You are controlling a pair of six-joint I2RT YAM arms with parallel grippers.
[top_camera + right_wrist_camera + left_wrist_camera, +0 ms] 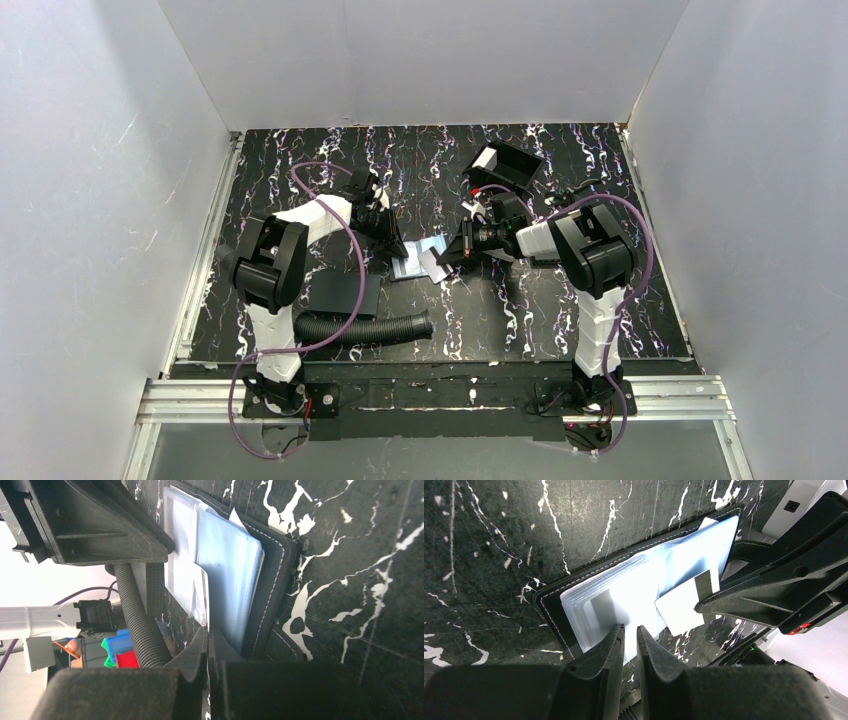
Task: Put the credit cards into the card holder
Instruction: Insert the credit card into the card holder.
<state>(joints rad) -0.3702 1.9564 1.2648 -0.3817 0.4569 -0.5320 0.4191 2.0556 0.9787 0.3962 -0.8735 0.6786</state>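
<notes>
The black card holder (555, 611) lies open on the marbled table, its clear plastic sleeves (634, 587) facing up. It also shows in the top view (410, 265) and in the right wrist view (272, 575). My left gripper (630, 630) is shut to a narrow gap with nothing between the fingers, and its tips rest at the near edge of the sleeves. My right gripper (207, 630) is shut on a pale whitish credit card (681, 607), seen edge-on in the right wrist view (202, 587). It holds the card's far end over the sleeves. Another card is visible inside the sleeves.
A black corrugated hose (365, 328) and a flat black pad (340, 293) lie near the left arm's base. An open black case (505, 165) stands at the back. Coloured blocks (117, 650) show beyond the hose.
</notes>
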